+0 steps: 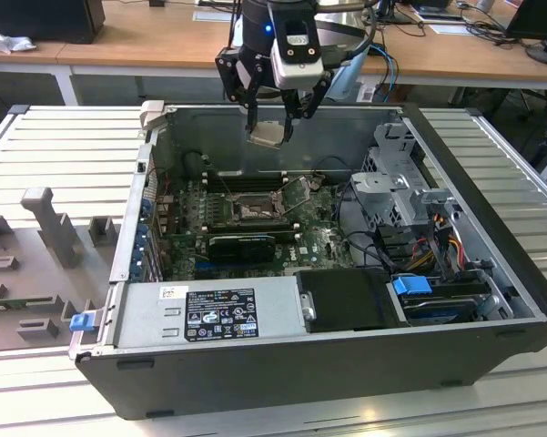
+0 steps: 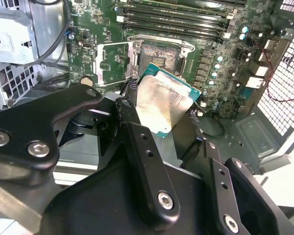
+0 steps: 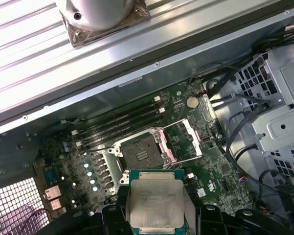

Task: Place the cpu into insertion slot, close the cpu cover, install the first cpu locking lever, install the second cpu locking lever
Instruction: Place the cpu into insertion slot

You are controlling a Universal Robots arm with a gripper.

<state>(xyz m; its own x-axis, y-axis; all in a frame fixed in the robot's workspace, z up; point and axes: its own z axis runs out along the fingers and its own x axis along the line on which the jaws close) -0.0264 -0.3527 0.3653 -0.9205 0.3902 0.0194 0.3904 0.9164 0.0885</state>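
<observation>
Exterior view: the power supply (image 1: 164, 319) at the front of the open computer case (image 1: 346, 373) carries a black-and-white label (image 1: 220, 314); its print is too small to make out. In the first wrist view faint lettering shows on the metal face of the cpu (image 3: 155, 203), also unreadable.

The gripper (image 1: 268, 123) hangs above the case near its far wall, jaws clenched on the cpu by two opposite edges. The chip is in the air, well above the green board and apart from the insertion slot (image 1: 252, 211). It is square, with no long axis; its silver face is turned toward the wrist cameras, and it looks tilted in the exterior view.

The slot lies uncovered, with the cpu cover (image 3: 194, 138) swung open just beside it. Long black memory slots (image 3: 120, 125) run along one side, a black block (image 1: 241, 246) sits on the near side, and dark cables (image 1: 364, 228) loop toward the exterior view's right.
</observation>
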